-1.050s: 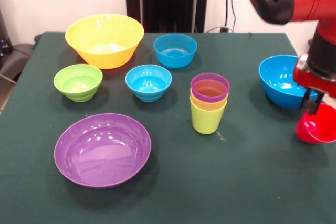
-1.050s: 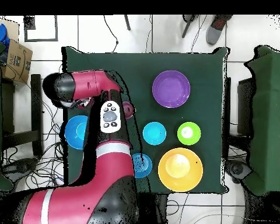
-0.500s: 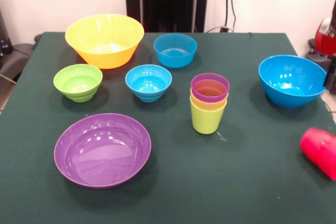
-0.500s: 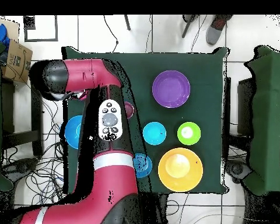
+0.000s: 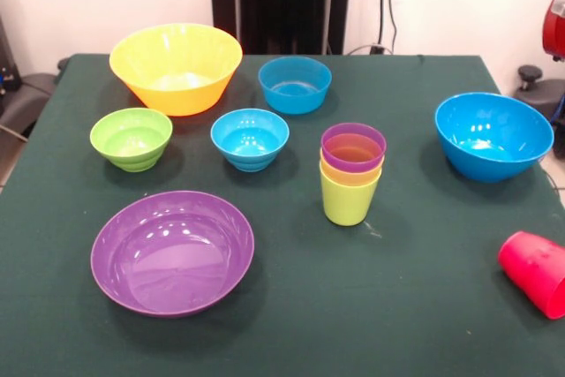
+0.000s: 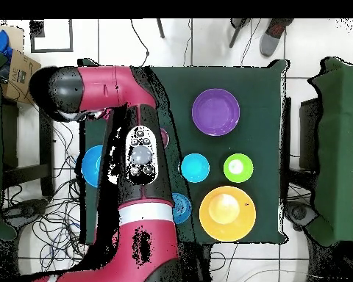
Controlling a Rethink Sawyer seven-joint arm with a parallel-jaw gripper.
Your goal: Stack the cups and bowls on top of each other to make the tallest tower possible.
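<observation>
My arm covers the left part of the green bench from overhead, and my jaws are hidden beneath it, so I cannot tell whether they are open or closed. In the front view only a sliver of red casing shows at the right edge.

The tower stands upright near the middle of the bench: lime green cup lowest, yellow inside it, purple on top. Overhead, only a purple edge of it peeks out beside my arm.

The red cup lies tipped on its side at the bench's front right edge, partly cut off by the frame and well apart from the tower. The large blue bowl sits behind it, half hidden by my arm from overhead.
</observation>
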